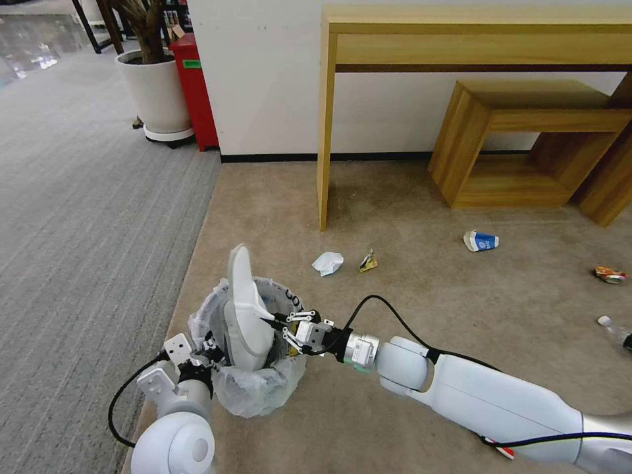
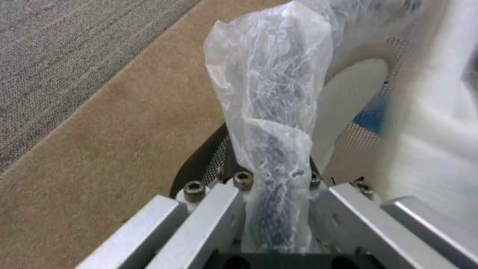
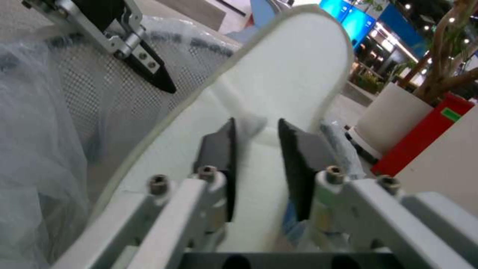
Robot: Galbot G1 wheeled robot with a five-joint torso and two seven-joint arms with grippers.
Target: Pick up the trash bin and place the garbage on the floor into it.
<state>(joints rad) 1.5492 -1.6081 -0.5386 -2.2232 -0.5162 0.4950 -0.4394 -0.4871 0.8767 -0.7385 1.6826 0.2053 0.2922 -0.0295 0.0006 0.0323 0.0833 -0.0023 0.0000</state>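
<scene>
The trash bin [image 1: 257,368] sits on the beige floor [image 1: 428,316] near the edge of the grey striped carpet [image 1: 85,230], its clear bag bunched around the rim. The left claw [image 1: 209,350] is clamped on the bin's bag-covered rim [image 2: 271,149] at the side nearest the robot. A white slipper [image 1: 245,309] stands upright in the bin, its upper part rising above the rim. The right claw [image 1: 275,322] reaches in from the right, and its 2 black pads [image 3: 222,157] are opening to let go of the slipper. Farther out on the floor lie a crumpled tissue [image 1: 328,263], a small yellow wrapper [image 1: 368,262], a blue-white paper cup [image 1: 480,241] on its side and a crushed can [image 1: 609,274].
</scene>
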